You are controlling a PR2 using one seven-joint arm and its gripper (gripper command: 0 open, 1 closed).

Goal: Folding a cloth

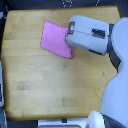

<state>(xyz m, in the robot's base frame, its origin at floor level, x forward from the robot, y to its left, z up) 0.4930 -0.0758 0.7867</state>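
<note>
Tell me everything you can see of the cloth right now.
The cloth is a plain pink-magenta piece of thin fabric, unmarked, lying flat and skewed on the wooden table, toward its far edge. Three corners show; its side toward the exterior view's right runs under the arm, which hides the gripper, so any contact cannot be seen.

Bright even light, soft blur, faint shadows, low resolution

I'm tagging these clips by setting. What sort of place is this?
Probably a robotics lab bench, not a home: a bare wooden tabletop holding only a flat pink-magenta cloth, with a bulky white and grey robot arm reaching over it.
</note>
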